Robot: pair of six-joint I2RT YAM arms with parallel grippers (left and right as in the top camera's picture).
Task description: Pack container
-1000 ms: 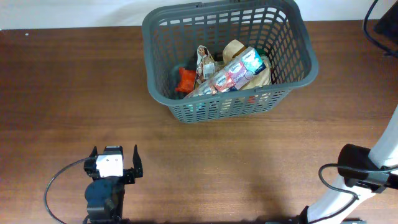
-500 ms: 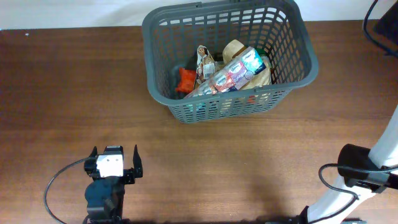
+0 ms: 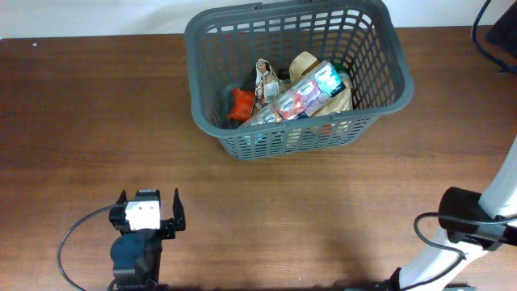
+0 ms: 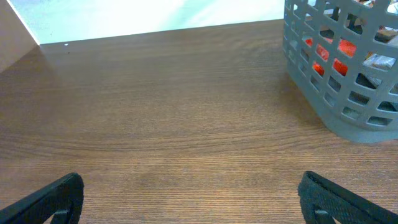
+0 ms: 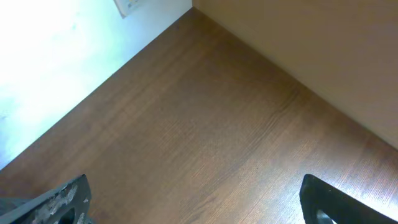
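Note:
The dark grey slotted container [image 3: 380,48] stands at the back middle of the table and holds an orange item [image 3: 241,105], a clear pack of colourful packets [image 3: 303,95] and a tan item [image 3: 304,63]. Its corner shows in the left wrist view [image 4: 311,81] at the right. My left gripper [image 3: 149,204] is open and empty at the front left, well short of the container; its fingertips [image 4: 59,196] show over bare wood. My right gripper [image 5: 199,202] is open and empty over bare wood; only its arm [image 3: 472,226] shows overhead, at the front right.
The wooden table's [image 3: 97,121] back edge meets a white surface [image 3: 81,16]. A black cable [image 3: 73,242] loops beside the left arm. A dark object [image 3: 505,32] sits at the far right edge. A wall and an outlet [image 5: 127,6] show in the right wrist view.

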